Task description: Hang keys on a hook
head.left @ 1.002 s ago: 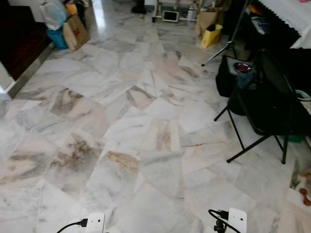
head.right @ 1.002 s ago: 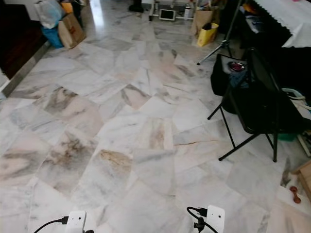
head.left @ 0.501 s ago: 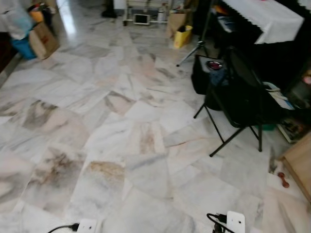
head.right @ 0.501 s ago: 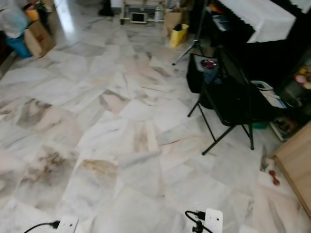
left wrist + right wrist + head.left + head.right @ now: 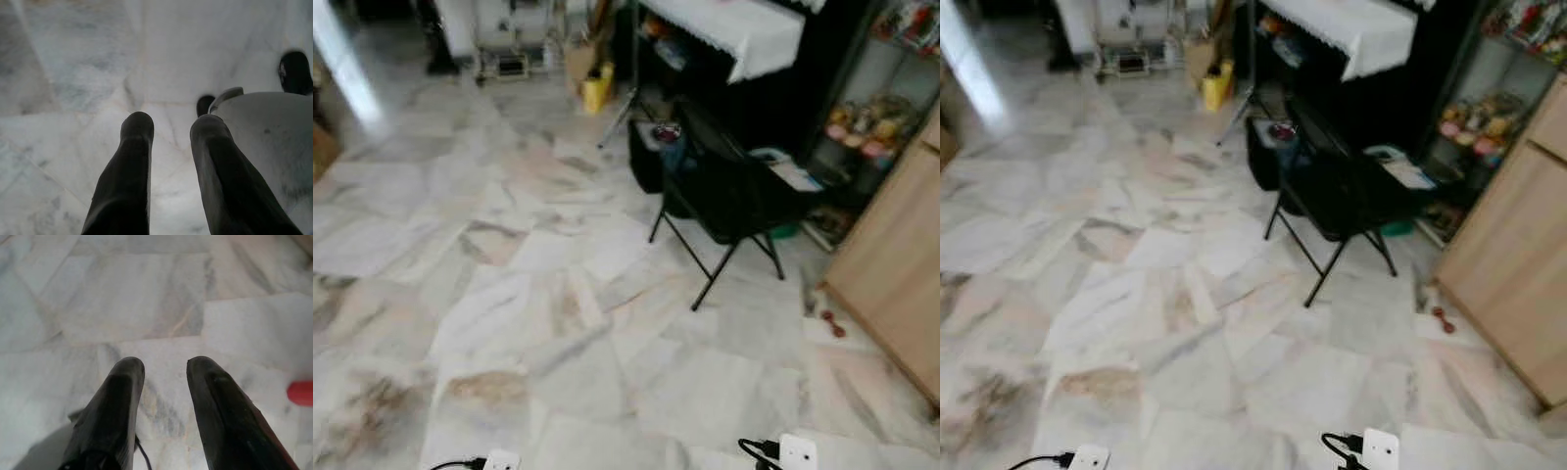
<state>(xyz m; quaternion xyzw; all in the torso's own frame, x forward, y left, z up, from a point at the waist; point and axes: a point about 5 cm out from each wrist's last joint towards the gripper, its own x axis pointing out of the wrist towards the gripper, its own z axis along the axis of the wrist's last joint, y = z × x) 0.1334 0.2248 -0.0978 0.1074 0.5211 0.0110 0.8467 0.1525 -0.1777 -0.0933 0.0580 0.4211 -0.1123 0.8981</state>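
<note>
Ahead of me, marble floor (image 5: 509, 294). Folding chair (image 5: 729, 201) stands right of centre; a table (image 5: 729, 29) behind it, shelves (image 5: 867, 127) to its right, a cabinet (image 5: 896, 264) nearer on the right.

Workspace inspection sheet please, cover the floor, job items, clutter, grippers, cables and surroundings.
Surface: marble tile floor, bare ahead.
Job's things: nothing seen; no keys or hook.
Clutter: black folding chair, yellow bag, small red object on the floor.
Grippers: left gripper and right gripper open, empty, pointing at the floor.
Cables: black cable at the right wrist.
Surroundings: wooden cabinet, white-clothed table, shelves.
</note>
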